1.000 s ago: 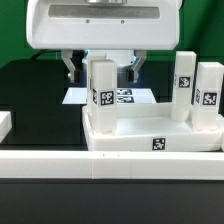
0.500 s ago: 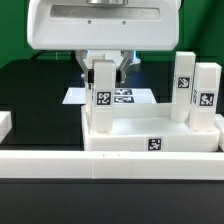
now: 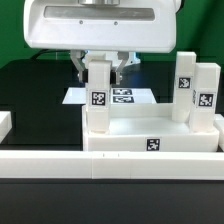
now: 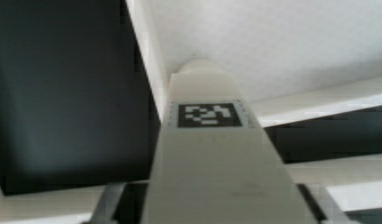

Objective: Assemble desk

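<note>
The desk top [image 3: 150, 135], a white rimmed tray with a tag on its front wall, lies on the black table. A white tagged leg [image 3: 98, 95] stands upright at the tray's corner on the exterior view's left. My gripper [image 3: 100, 72] is shut on this leg's upper end, one finger on each side. Two more legs [image 3: 184, 85] [image 3: 207, 95] stand upright at the tray's end on the exterior view's right. In the wrist view the held leg [image 4: 209, 150] fills the middle between my gripper's [image 4: 209, 205] fingers, with the white top [image 4: 294, 40] beyond it.
A long low white rail [image 3: 110, 165] runs across the front. The marker board [image 3: 128, 96] lies flat behind the tray. A small white block [image 3: 5, 122] sits at the edge on the exterior view's left. Black table [image 4: 63, 90] lies beside the tray.
The jaws have closed from wide open onto the leg at the tray's corner on the exterior view's left. The leg has shifted slightly to that same side.
</note>
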Controlling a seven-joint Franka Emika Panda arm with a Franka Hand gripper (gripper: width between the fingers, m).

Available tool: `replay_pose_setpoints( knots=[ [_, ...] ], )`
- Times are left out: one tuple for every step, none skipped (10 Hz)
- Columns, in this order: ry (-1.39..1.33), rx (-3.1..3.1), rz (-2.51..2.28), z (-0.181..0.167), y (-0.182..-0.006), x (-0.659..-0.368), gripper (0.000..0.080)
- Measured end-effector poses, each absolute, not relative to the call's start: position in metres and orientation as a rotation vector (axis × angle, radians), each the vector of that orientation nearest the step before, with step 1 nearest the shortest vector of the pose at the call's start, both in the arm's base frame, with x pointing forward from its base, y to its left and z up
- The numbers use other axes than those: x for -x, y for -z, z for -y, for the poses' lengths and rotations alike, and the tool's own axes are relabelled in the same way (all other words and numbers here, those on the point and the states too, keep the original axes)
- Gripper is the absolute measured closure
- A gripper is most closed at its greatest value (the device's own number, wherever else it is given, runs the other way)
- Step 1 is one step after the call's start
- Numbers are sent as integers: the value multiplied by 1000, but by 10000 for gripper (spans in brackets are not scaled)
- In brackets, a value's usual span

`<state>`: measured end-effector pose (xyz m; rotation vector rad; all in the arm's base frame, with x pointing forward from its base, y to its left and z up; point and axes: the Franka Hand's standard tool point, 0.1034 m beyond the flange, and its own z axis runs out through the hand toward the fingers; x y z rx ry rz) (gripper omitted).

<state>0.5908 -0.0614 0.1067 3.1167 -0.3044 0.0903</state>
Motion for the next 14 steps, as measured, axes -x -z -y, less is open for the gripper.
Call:
replay_pose_setpoints(
  knots=[
    [-99, -3092, 527, 62, -106, -591, 511],
    [-101, -3052, 735, 61, -106, -592, 511],
    [-104, -3001, 929, 59, -106, -593, 511],
    [-104, -2958, 1067, 58, -106, -593, 510],
    [-103, -2901, 1244, 58, -106, -593, 510],
    [-96, -2840, 1404, 60, -106, -593, 510],
    [-92, -2764, 1554, 59, -106, -592, 510],
    [-88, -2679, 1699, 59, -105, -592, 509],
    [-85, -2623, 1788, 59, -105, -592, 509],
    [-81, -2578, 1853, 59, -105, -592, 509],
    [-58, -2574, 1856, 60, -105, -591, 509],
    [-24, -2554, 1879, 62, -106, -593, 509],
    [-30, -2539, 1902, 61, -105, -594, 509],
    [-29, -2550, 1886, 61, -105, -593, 416]
  ],
)
